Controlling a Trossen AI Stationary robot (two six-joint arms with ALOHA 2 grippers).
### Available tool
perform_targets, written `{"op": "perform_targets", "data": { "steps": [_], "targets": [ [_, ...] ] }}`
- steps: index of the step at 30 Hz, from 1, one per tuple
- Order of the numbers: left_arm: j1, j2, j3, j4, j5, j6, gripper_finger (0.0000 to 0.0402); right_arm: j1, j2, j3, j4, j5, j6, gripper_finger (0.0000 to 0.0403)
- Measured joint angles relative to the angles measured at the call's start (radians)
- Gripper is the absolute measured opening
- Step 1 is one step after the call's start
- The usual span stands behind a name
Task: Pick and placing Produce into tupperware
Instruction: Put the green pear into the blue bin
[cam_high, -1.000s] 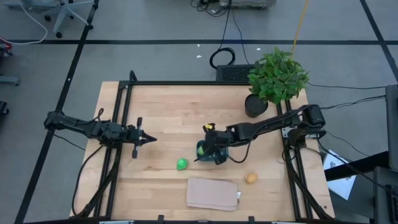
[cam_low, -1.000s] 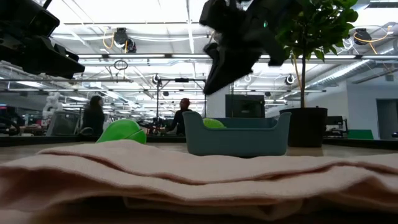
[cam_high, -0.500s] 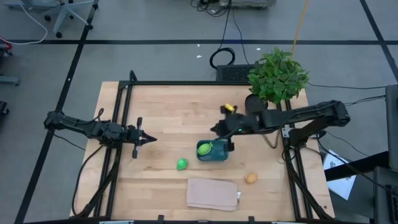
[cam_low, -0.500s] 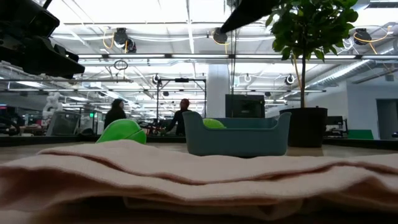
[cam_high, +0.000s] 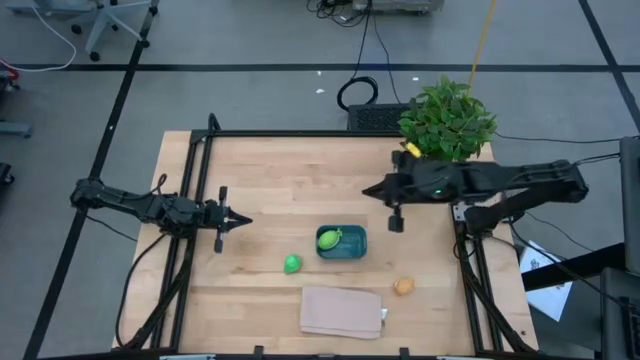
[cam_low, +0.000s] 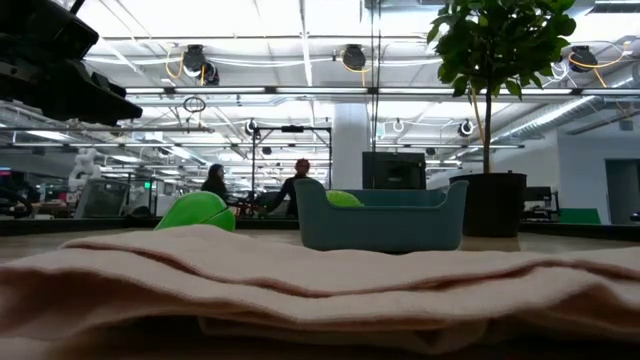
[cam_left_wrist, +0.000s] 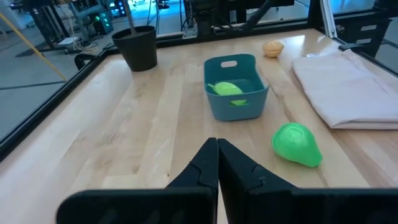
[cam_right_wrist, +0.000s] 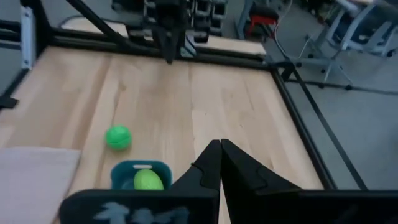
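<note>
Near the middle of the table you have the teal tupperware (cam_high: 342, 242), with the pale yellow-green fruit (cam_high: 329, 239) lying inside it at the end nearer your left arm; the low view shows its top just above the container wall (cam_low: 343, 199), and both wrist views show it in there as well. The bright green fruit (cam_high: 292, 264) sits on the bare wood just beside the tupperware, on the side toward the folded beige cloth (cam_high: 343, 311), not touching either. The orange fruit (cam_high: 403, 287) lies apart from the container, near the table's right rail and beside the cloth's far corner. Your right gripper (cam_high: 372, 190) hangs over the table behind the tupperware, close to the potted plant (cam_high: 445, 125), well clear of the container; its fingers (cam_right_wrist: 208, 163) meet in a point with nothing between them, so the jaws are closed and empty. Your left gripper (cam_high: 240, 222) waits on the left side of the table, pointing toward the middle, well apart from all three fruits; its fingers (cam_left_wrist: 208, 158) are likewise pressed together on nothing. In the low view, two people (cam_low: 292, 185) show far off in the room behind the table.
</note>
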Motion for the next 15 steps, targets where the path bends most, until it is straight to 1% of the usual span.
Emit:
{"op": "perform_targets", "data": {
  "steps": [4, 7, 12, 15],
  "targets": [
    [0.000, 0.000, 0.000, -0.001, 0.000, -0.001, 0.0003, 0.041, -0.077, -0.029, 0.010, -0.005, -0.012, 0.0000],
    [0.000, 0.000, 0.000, 0.000, 0.000, -0.002, 0.0003, 0.073, -0.139, -0.084, 0.066, -0.005, -0.011, 0.0000],
    [0.000, 0.000, 0.000, -0.001, 0.000, -0.002, 0.0003, 0.098, -0.251, -0.212, 0.177, 0.004, -0.005, 0.0000],
    [0.000, 0.000, 0.000, -0.001, 0.000, -0.002, 0.0003, 0.097, -0.328, -0.320, 0.300, 0.022, 0.009, 0.0000]
  ]
}}
